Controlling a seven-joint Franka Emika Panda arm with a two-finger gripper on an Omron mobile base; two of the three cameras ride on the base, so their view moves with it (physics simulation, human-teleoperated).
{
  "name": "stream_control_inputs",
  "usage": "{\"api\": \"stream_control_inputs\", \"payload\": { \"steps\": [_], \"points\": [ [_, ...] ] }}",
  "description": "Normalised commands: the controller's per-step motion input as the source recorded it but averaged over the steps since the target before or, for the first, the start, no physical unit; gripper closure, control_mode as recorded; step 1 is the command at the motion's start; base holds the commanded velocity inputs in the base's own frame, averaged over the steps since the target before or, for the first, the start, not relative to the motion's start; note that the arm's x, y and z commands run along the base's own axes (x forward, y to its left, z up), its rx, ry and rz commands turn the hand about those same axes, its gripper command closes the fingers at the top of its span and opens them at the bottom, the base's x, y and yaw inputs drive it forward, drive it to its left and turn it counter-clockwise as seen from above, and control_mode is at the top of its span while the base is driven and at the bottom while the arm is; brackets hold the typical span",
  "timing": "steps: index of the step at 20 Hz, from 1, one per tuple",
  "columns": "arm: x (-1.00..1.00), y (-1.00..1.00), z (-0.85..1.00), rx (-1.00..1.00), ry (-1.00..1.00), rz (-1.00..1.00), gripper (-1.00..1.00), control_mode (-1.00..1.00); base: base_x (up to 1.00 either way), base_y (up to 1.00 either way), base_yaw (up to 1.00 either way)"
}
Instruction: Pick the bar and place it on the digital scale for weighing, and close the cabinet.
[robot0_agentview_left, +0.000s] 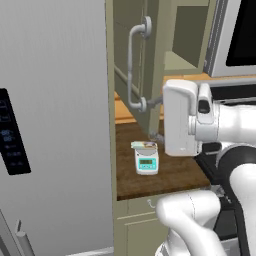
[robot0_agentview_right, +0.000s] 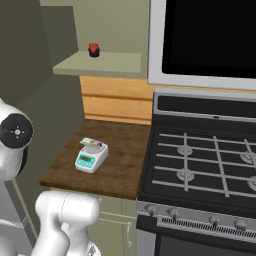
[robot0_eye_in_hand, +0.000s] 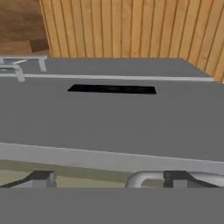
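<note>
Pale green-white flat bar (robot0_agentview_left: 144, 145) sits on small white scale (robot0_agentview_left: 147, 163); pincer (robot0_eye_in_hand: 105, 178) wide (at curved grey handle (robot0_agentview_left: 132, 70)). You risk slipping off, olive cabinet door (robot0_agentview_left: 131, 60) left ajar.

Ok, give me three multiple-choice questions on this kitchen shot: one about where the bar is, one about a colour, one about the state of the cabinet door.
1. Where does the bar lie?
A. on the stove grates
B. on top of the digital scale
C. on the cabinet shelf

2. What colour is the scale's display panel?
A. teal-green
B. orange
C. black

3. How does the cabinet door stand?
A. fully shut
B. removed
C. swung open

Answers:
1 B, the pale packet rests across the scale's top in both base views.
2 A, the front panel shows teal-green.
3 C, the door with its curved grey handle stands out from the frame, leaving the shelf with a small red object exposed.
</note>
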Motion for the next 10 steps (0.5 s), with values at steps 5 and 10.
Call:
{"api": "stream_control_inputs", "payload": {
  "steps": [5,10],
  "points": [
    [0.01,0.52,-0.46,0.18,-0.02,-0.12,-1.00,-1.00,0.00,0.00,0.00],
    [0.02,0.12,-0.35,0.17,0.02,-0.11,-1.00,-1.00,0.00,0.00,0.00]
  ]
}}
